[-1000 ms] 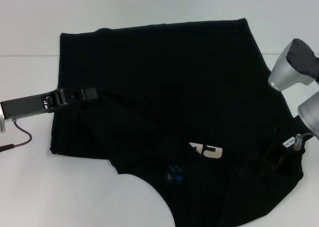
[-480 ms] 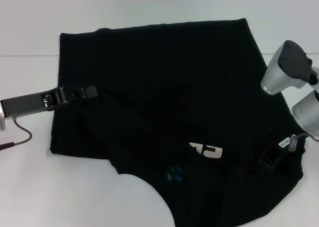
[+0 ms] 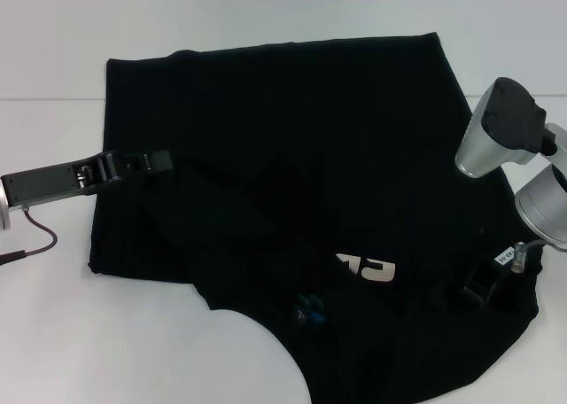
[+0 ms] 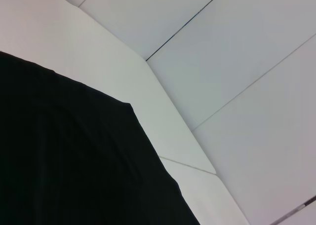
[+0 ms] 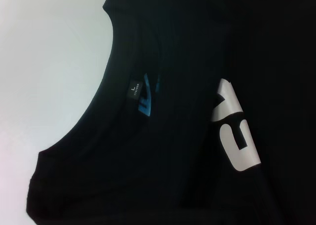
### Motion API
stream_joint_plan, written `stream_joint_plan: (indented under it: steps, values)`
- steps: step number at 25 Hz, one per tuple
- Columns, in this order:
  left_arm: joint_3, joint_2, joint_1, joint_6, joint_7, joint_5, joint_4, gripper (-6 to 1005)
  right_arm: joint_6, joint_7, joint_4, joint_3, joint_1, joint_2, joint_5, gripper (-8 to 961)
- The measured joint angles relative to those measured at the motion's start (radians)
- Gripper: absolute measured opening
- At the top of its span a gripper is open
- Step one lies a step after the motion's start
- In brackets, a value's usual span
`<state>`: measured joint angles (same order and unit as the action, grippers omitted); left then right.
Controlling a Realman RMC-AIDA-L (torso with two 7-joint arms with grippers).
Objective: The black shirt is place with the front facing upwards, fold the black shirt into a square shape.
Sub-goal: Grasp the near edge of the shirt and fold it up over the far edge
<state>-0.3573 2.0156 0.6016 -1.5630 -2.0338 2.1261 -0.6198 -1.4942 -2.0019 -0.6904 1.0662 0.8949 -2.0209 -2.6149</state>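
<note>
Black shirt (image 3: 301, 156) lies spread on the white table (image 3: 106, 333), covering most of the middle and right of the head view. It is plain black soft cloth, partly folded: a flat panel with straight edges at the far side, and a layer lying diagonally across the near part with a raised crease running from the left edge toward the print. Near edge curves inward, leaving bare table in front.

Writing: only part of the cream block letters (image 3: 365, 267) shows in the head view, two characters, the rest covered by a fold. Right wrist view shows the same print (image 5: 232, 131) cut off the same way; full word not readable. Neck label (image 5: 140, 99) sits inside the collar curve: a small black tab with an "L" and a blue patch beside it. The blue shows in the head view too, just nearer than the print. A small white tag with tiny print on the right arm is not legible.

Left gripper (image 3: 151, 163) is at the shirt's left edge, raised well above the cloth; finger state cannot tell. Left wrist view shows only black cloth, white table and pale wall panels.

Right gripper (image 3: 483, 284) is down at the shirt's near-right part, black against black; cannot tell whether it is apart, together or clamped on cloth.
</note>
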Motion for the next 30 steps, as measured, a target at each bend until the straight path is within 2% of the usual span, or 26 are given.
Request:
stream_joint_plan:
  steps: [3,9,13,19,25,30]
  values:
    - [0.000,0.000,0.000,0.000,0.000,0.000,0.000,34,0.001,0.000,0.000,0.000,0.001,0.000,-0.001,234]
    - [0.000,0.000,0.000,0.000,0.000,-0.001,0.000,33,-0.002,0.000,0.000,-0.002,0.003,-0.001,0.000,32]
    - [0.000,0.000,0.000,0.000,-0.001,-0.001,0.000,34,-0.034,0.001,-0.004,-0.030,0.005,0.002,0.009,32]
    - [-0.003,0.000,-0.002,-0.006,-0.006,-0.002,0.000,33,-0.155,0.019,-0.057,-0.177,-0.015,0.026,0.027,33]
    - [-0.008,0.000,-0.012,-0.016,-0.035,-0.001,0.001,33,-0.236,0.060,-0.089,-0.308,-0.085,0.067,0.103,33]
    - [-0.007,-0.005,-0.032,-0.026,-0.097,0.009,-0.001,33,-0.256,0.107,-0.079,-0.408,-0.174,0.108,0.238,33]
